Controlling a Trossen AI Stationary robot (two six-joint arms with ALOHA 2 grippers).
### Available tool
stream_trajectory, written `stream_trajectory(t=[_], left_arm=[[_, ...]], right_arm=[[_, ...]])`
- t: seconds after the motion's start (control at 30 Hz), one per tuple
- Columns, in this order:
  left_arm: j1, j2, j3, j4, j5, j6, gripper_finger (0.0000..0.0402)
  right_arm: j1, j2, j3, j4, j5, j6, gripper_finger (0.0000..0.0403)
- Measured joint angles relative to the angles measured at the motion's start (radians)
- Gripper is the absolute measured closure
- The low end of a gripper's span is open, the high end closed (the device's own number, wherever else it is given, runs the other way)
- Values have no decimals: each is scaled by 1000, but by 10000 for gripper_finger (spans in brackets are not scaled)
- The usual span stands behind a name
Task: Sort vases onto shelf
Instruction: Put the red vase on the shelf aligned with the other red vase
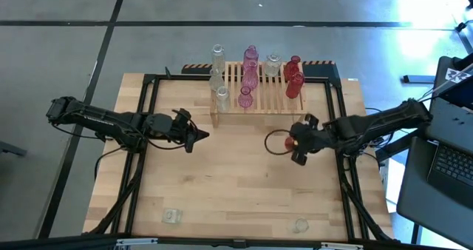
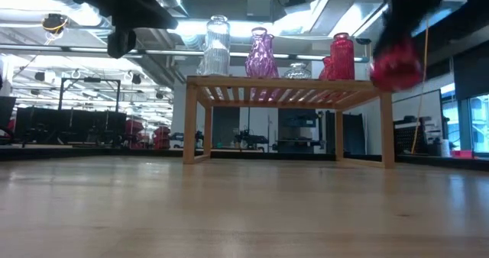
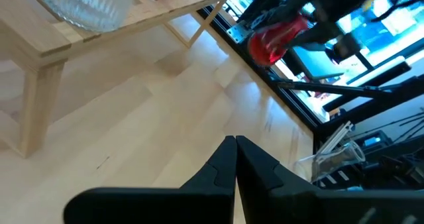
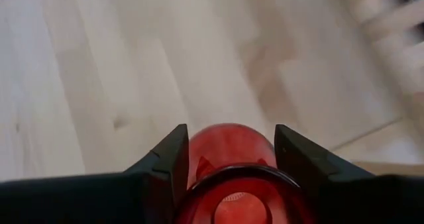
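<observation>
the right end effector (image 4: 228, 154) grips a red glass vase (image 4: 228, 151) between its fingers, lifted off the counter (image 1: 244, 183). the wooden shelf (image 1: 266, 102) stands just beyond it. the left end effector (image 3: 235, 151) hangs pinched shut and empty.

Tabletop of pale wooden planks (image 1: 236, 198): matt, smooth, fine grain lines and a few small dark flecks in the right wrist view.

Light natural-wood slatted shelf (image 1: 259, 95), at 12 o'clock on the table: same bare, unvarnished look, square-cut legs and slats.

Red glass vase (image 4: 228, 161) between the matt black plastic-looking fingers of the right gripper (image 4: 228, 151): glossy, translucent, smooth rounded rim.

Clear ribbed glass bottle (image 2: 218, 46) on the shelf: shiny, vertical fluting. Pink faceted glass vase (image 2: 260, 53) beside it: glossy, diamond-patterned surface. Red square-shouldered glass bottle (image 2: 341, 57): smooth, glossy.

Left gripper (image 3: 235, 159): black, matt, smooth finish.

Black frame rails (image 1: 140, 124) around the table: look like satin-dark metal.
</observation>
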Motion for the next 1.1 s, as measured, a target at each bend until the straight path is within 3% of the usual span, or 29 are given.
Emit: stream_trajectory(t=[0.17,0.3,0.7,1.1], left_arm=[[20,0,0,0,0,16,402],[36,0,0,0,1,16,401],[58,0,0,0,65,22,401],[58,0,0,0,54,69,401]], right_arm=[[-16,0,154,-83,100,12,247],[-95,-1,209,-111,110,35,247],[-360,0,218,-177,87,67,247],[-454,31,218,-127,40,57,248]])
